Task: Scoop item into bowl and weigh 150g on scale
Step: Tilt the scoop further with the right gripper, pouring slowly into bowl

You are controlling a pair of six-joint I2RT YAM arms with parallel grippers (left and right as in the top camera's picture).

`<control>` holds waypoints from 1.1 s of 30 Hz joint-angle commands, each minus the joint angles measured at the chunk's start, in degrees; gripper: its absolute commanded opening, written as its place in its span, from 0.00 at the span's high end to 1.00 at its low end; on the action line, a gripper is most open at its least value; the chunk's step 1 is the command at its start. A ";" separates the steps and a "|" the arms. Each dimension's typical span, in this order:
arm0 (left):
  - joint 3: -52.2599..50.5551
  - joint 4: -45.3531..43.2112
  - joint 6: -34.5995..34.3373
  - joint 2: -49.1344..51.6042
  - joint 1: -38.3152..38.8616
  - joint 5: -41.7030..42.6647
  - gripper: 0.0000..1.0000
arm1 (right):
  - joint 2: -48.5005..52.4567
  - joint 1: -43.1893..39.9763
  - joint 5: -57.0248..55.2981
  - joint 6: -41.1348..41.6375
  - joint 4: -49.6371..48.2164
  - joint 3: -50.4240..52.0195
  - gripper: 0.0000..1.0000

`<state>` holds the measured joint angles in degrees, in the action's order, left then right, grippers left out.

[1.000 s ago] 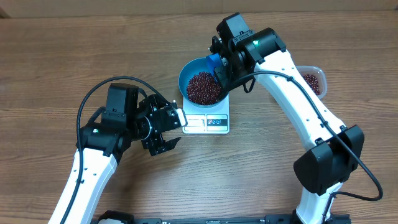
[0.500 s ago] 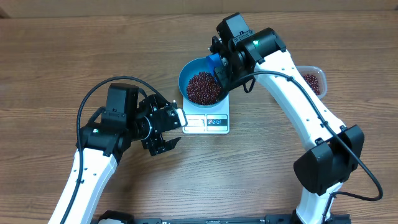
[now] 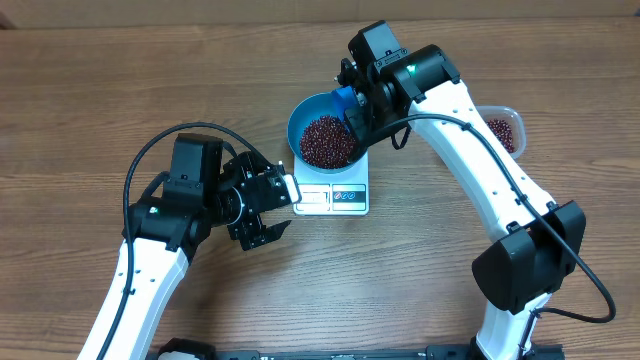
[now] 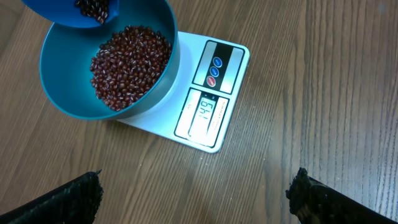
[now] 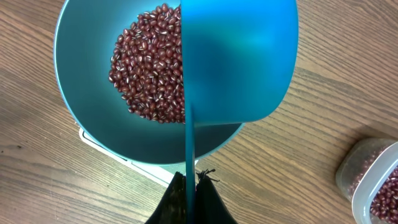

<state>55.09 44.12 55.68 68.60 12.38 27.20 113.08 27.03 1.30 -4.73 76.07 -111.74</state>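
Note:
The blue bowl (image 3: 297, 120) stands on the white scale (image 3: 345, 197) and holds a pile of dark red-brown beans (image 3: 325, 140). My right gripper (image 3: 358, 112) is shut on the thin handle of a small blue scoop (image 3: 345, 98), tilted on its side over the bowl's right rim. The right wrist view shows the scoop (image 5: 239, 56) covering half of the beans (image 5: 149, 62), handle clamped in the gripper (image 5: 191, 186). In the left wrist view a few beans lie in the scoop (image 4: 68, 12) above the bowl (image 4: 62, 93). My left gripper (image 3: 288, 207) hangs open and empty just left of the scale (image 4: 217, 81).
A clear plastic tub (image 3: 503, 130) with more beans stands at the right, behind my right arm, and shows at the right wrist view's lower right corner (image 5: 373, 180). Bare wooden table surrounds the scale.

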 commanded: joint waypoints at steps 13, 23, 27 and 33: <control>-0.31 0.00 -0.59 0.31 0.39 0.46 0.01 | -2.19 -0.13 0.70 0.00 -0.59 -1.97 0.96; -0.31 0.00 -0.59 0.31 0.39 0.46 0.00 | -2.19 -0.20 0.70 0.02 -0.83 -1.97 0.96; -0.31 0.00 -0.59 0.31 0.39 0.46 0.01 | -2.19 -0.20 1.77 0.68 -0.79 -1.97 0.96; -0.31 0.00 -0.59 0.31 0.39 0.46 0.00 | -2.19 -0.35 2.43 1.66 -1.22 -1.97 0.96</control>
<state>55.09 44.12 55.68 68.60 12.38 27.20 113.08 27.03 3.01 -4.43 75.53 -111.74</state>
